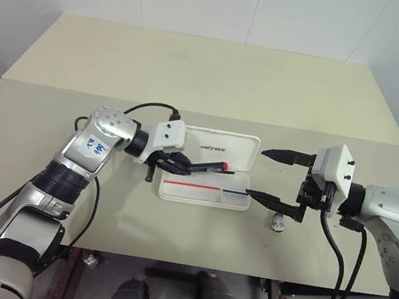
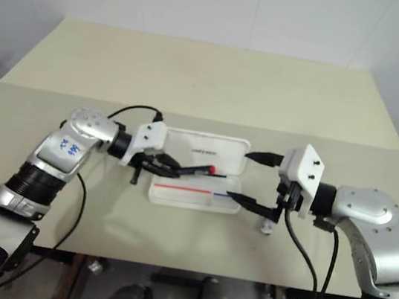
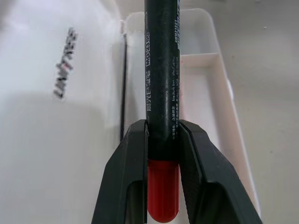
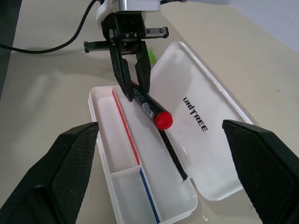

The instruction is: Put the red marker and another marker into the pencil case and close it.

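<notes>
While the left gripper (image 4: 134,88) pinches the red marker (image 4: 150,110) above the open pencil case (image 1: 178,191) | lower it level into the case's long compartment before releasing | right gripper (image 1: 269,176) wide open, empty, beside the case's end

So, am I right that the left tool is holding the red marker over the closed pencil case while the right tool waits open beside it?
Not quite: the case is open, not closed. The right wrist view shows its lid laid flat beside the tray. The rest holds: the left tool grips the red marker over the case, and the right tool waits open beside it.
</notes>
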Controlling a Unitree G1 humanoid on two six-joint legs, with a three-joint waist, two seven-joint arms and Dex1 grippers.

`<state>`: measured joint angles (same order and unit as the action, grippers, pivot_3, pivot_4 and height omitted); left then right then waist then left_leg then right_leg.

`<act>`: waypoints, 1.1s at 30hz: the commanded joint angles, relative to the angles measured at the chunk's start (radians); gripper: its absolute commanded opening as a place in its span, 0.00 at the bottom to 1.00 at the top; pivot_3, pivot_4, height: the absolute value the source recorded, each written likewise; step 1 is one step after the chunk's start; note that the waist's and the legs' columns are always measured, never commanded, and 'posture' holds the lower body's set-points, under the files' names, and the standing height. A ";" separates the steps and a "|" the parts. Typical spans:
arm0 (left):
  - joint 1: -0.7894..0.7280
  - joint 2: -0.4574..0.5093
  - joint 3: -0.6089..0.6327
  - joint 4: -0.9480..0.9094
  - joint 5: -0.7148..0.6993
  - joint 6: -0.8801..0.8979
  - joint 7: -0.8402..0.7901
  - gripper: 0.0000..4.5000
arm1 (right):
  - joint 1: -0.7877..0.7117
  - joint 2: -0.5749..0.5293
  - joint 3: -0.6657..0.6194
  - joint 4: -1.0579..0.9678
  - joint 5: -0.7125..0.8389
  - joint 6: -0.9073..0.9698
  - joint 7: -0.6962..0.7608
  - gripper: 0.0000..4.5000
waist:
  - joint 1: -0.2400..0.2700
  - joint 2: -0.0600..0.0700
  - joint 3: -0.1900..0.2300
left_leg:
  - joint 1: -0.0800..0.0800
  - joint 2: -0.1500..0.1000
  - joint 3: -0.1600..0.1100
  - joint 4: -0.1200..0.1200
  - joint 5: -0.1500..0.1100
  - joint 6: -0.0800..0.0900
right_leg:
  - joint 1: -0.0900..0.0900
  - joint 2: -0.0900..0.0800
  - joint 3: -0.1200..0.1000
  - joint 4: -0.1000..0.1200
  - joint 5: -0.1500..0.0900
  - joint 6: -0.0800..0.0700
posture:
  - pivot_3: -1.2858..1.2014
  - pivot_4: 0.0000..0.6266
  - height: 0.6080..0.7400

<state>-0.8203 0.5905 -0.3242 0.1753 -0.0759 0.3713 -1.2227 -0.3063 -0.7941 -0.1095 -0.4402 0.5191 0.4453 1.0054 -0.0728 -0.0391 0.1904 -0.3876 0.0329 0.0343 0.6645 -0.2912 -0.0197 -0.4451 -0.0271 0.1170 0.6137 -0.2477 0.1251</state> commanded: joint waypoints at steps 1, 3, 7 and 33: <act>-0.043 -0.010 -0.007 0.006 0.015 -0.005 -0.004 0.13 | 0.007 -0.010 -0.039 -0.055 0.021 0.008 -0.029 1.00 | 0.000 0.000 0.000 | 0.000 0.000 0.000 0.000 0.000 0.000 | 0.000 0.000 0.000 0.000 0.000 0.000 | 0.52 0.24 1.00; -0.050 -0.020 -0.023 0.029 0.036 -0.022 0.004 0.13 | 0.010 -0.007 -0.040 -0.062 0.022 0.012 -0.040 1.00 | 0.003 0.000 0.000 | 0.000 0.000 0.000 0.000 0.000 0.000 | 0.000 0.000 0.000 0.000 0.000 0.000 | 0.52 0.24 1.00; -0.081 -0.054 -0.052 0.100 0.109 -0.085 0.066 0.13 | 0.009 -0.008 -0.040 -0.072 0.027 0.018 -0.050 1.00 | 0.011 0.000 0.000 | 0.000 -0.001 0.000 0.001 0.000 0.000 | 0.000 0.000 0.000 0.000 0.000 0.000 | 0.52 0.24 1.00; -0.017 0.067 0.026 -0.151 -0.020 0.012 -0.096 0.98 | -0.063 0.014 0.013 -0.011 0.030 -0.003 -0.030 1.00 | 0.013 0.000 0.000 | 0.000 0.000 0.000 0.000 0.000 0.000 | 0.000 0.000 0.001 0.000 0.000 0.000 | 0.52 0.24 1.00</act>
<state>-0.8343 0.6371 -0.3436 0.0768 -0.0755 0.3726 -1.3101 -0.3483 -0.7856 -0.0935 -0.4472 0.5391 0.4608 0.9664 -0.0600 -0.0392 0.1905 -0.3870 0.0328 0.0343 0.6646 -0.2910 -0.0196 -0.4450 -0.0268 0.1177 0.6144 -0.2477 0.1252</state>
